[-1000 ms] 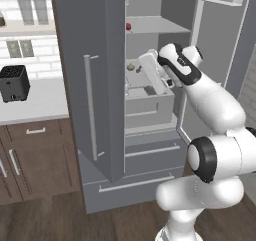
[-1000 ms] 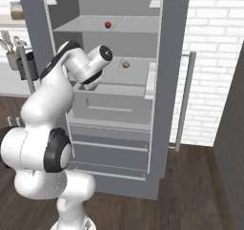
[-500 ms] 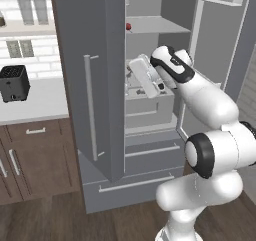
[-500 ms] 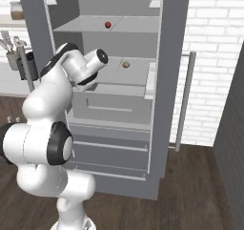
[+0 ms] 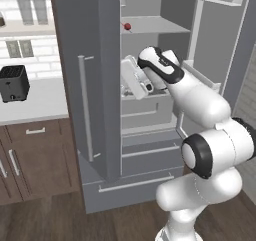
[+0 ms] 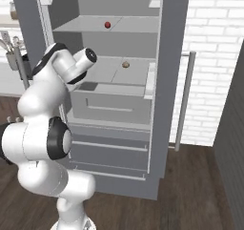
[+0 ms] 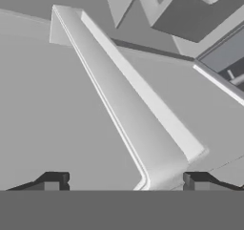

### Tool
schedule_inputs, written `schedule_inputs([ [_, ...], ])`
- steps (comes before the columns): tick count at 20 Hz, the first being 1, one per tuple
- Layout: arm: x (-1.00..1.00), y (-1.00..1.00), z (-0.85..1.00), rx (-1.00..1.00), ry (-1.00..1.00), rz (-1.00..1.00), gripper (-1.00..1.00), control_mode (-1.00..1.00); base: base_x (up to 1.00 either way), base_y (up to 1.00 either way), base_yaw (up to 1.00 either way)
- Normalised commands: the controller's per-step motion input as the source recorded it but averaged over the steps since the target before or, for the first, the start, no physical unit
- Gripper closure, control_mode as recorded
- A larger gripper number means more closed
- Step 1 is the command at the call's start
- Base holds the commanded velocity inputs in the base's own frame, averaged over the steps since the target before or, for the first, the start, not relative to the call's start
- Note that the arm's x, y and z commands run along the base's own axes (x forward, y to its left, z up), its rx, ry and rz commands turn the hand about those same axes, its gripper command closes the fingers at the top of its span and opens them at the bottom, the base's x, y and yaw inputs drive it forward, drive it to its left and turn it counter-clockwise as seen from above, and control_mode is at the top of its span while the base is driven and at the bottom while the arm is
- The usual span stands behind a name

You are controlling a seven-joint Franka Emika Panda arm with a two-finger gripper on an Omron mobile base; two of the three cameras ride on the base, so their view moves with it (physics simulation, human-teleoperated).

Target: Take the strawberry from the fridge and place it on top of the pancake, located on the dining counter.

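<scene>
The grey fridge [image 5: 90, 100] stands with its right door swung open. The tiny red strawberry [image 5: 127, 26] [image 6: 107, 25] lies on the upper shelf, near that shelf's front edge. My gripper [image 5: 131, 80] reaches into the fridge at the middle shelf, below the strawberry and apart from it. In the hand view the gripper [image 7: 125, 181] is open, its dark fingertips [image 7: 55, 180] wide apart with nothing between them, facing a pale grey shelf edge [image 7: 138, 109]. The pancake and the dining counter are out of view.
A small brownish lump [image 6: 126, 65] sits on the middle shelf above the wide drawers [image 6: 112, 107]. The open fridge door [image 5: 220, 50] stands close on the arm's right. A black toaster [image 5: 12, 82] rests on the white worktop [image 5: 42, 102] over brown cabinets at the left.
My hand has moved left inside the fridge, toward the edge of the partly open left door, and has turned slightly. The strawberry and the brownish lump have not moved.
</scene>
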Motion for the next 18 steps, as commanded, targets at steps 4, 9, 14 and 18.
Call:
schedule_inputs([
  [4,-0.21,0.66,-0.06,0.00,0.00,0.00,-1.00,-1.00,0.00,0.00,0.00],
  [9,-0.20,0.77,-0.06,0.00,0.00,0.00,-1.00,-1.00,0.00,0.00,0.00],
  [14,-0.07,0.83,-0.05,0.00,0.00,-0.02,-1.00,-1.00,0.00,0.00,0.00],
  [18,0.00,0.77,-0.05,0.00,0.00,-0.04,-1.00,-1.00,0.00,0.00,0.00],
])
